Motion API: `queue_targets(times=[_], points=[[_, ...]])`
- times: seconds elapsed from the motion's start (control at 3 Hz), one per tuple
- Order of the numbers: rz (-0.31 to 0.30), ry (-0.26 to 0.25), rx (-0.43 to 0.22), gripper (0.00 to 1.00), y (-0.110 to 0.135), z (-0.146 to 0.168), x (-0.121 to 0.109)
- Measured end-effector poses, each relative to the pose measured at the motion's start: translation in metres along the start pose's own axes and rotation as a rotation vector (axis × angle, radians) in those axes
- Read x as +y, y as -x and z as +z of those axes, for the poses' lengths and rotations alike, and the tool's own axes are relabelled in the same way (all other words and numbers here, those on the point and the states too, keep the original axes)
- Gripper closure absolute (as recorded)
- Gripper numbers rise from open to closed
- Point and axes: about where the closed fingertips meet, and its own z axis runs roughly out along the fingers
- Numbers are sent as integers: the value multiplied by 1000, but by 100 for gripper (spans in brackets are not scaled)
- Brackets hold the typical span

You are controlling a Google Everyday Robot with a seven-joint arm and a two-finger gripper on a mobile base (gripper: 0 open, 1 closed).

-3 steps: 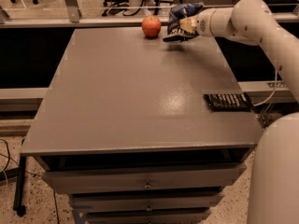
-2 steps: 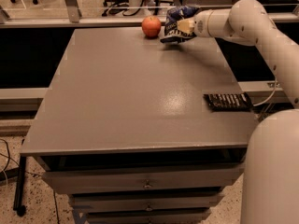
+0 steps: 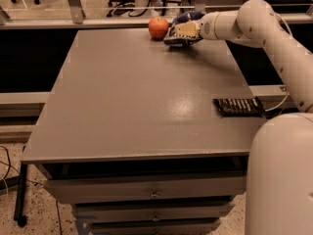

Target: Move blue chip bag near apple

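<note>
Being released from the gripper, jaws spreading wide at the foil: the blue chip bag, low over the far end of the table, just right of the apple. Hard to say from this angle whether already touching the apple or resting on the tabletop. Probably close to done, with only the rest of the release and the retreat left. Risks from here: nudging the apple with bag or gripper and sending it rolling toward the far edge, close behind it; letting go too high and dropping light, crinkly foil askew or off the back; dragging the bag away on retreat through foil snagged in the jaws. Nothing to fear from the flat black packet, well apart at the near right.
</note>
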Motion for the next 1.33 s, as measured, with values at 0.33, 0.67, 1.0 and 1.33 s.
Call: queue_targets(times=[0.33,0.67,1.0,1.33], points=[[-13,21,26,0,-1,1,8],[-103,-14,43,0,8,-25,13],[-232,-124,44,0,27,-88,15],[-350,-232,15,0,40,-175,29]])
